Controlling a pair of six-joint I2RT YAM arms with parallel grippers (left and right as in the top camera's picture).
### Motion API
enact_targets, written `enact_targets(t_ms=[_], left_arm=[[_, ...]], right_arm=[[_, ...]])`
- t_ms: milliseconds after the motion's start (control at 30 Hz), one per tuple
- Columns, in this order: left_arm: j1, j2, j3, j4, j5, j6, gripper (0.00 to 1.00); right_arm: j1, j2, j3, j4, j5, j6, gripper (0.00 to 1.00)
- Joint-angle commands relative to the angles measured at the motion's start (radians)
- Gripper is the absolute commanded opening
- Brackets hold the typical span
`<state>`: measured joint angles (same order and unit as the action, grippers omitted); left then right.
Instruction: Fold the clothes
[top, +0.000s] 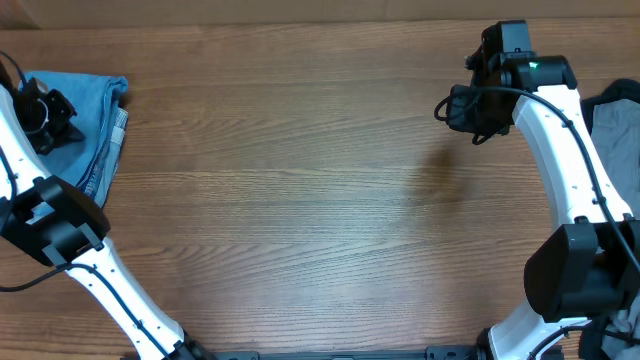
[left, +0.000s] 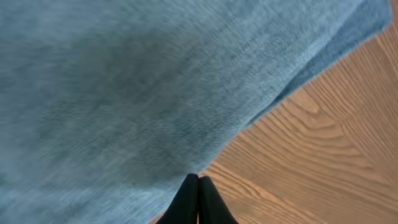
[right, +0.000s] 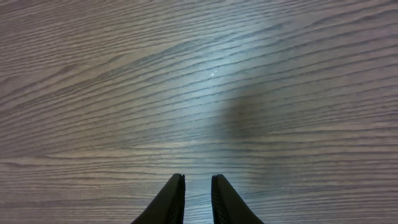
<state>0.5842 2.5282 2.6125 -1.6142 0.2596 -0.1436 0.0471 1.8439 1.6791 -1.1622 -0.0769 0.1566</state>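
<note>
A blue denim garment (top: 95, 115) is lying bunched at the far left edge of the wooden table (top: 300, 200), its cloth doubled over on itself with a paler band showing along its right-hand edge. The left tool (left: 199, 190) is hovering right at this denim, its two black fingers (left: 189, 199) pressed together with their tips meeting the border of the cloth where it gives way to bare wood; whether any fabric is caught between them cannot be told from here. Seen from the left wrist, the denim is filling most of the picture, slightly blurred, with the table showing only at the lower right. Across the room, a grey garment (top: 618, 120) is sitting at the far right edge of the table, partly cut off from sight behind the right arm. The right tool (right: 195, 193) is hanging above bare wood near the far right, well apart from both garments, its fingers standing a narrow gap apart and gripping nothing, casting a soft shadow on the grain below.
</note>
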Motion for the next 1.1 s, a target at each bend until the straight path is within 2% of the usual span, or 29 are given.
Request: enact_targets(t_ms=[0, 133, 267, 400, 533, 733, 1067], left_arm=[[-0.018, -0.031, -0.01, 0.001, 0.151, 0.164, 0.04], [-0.107, -0.031, -0.011, 0.003, 0.011, 0.215, 0.04], [-0.249, -0.03, -0.011, 0.047, -0.23, 0.169, 0.04], [-0.338, -0.03, -0.026, 0.082, -0.363, 0.17, 0.04], [-0.349, -0.03, -0.107, 0.13, -0.402, 0.23, 0.04], [-0.343, -0.03, -0.192, 0.265, -0.472, 0.253, 0.04], [-0.322, -0.03, -0.359, 0.468, -0.498, 0.35, 0.04]], right_arm=[[-0.005, 0.0, -0.006, 0.006, 0.017, -0.001, 0.19], [-0.005, 0.0, -0.014, 0.006, 0.033, -0.005, 0.19], [-0.005, 0.0, -0.031, 0.02, 0.04, -0.005, 0.19], [-0.005, 0.0, -0.031, 0.062, 0.039, -0.005, 0.19], [-0.005, 0.0, -0.031, 0.085, 0.039, -0.005, 0.18], [-0.005, 0.0, -0.031, 0.093, 0.039, -0.005, 0.18], [-0.005, 0.0, -0.031, 0.096, 0.043, -0.005, 0.18]])
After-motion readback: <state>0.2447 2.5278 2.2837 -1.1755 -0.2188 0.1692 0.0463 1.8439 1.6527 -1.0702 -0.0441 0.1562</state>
